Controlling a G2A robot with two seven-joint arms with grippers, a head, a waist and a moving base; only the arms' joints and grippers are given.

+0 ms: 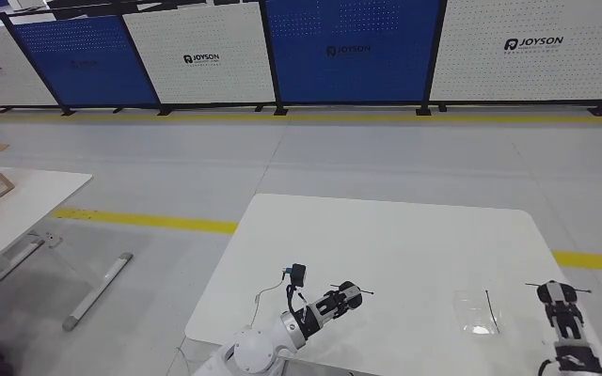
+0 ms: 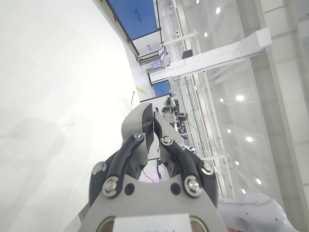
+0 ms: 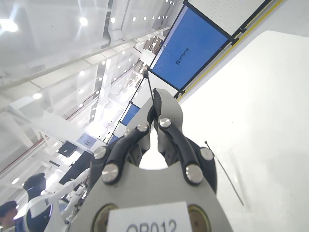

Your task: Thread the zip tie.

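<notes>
Right pincer (image 3: 155, 97) is clenched on a black zip tie (image 3: 149, 83), whose head juts past the fingertips, and it hangs at the 4 o'clock edge of the white table (image 1: 395, 235). Blue and white pegboard panels (image 1: 353, 47) stand at 12 o'clock, beyond a yellow floor line (image 1: 141, 221). Left pincer (image 2: 152, 115), at 7 o'clock, has its pads pressed together; whether it pinches anything I cannot tell. A second zip tie (image 1: 489, 308) lies flat at 5 o'clock, just beside a clear bag (image 1: 473, 315).

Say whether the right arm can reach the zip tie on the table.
Probably: the lying zip tie is near, nothing between, but the right gripper is shut on another zip tie.
</notes>
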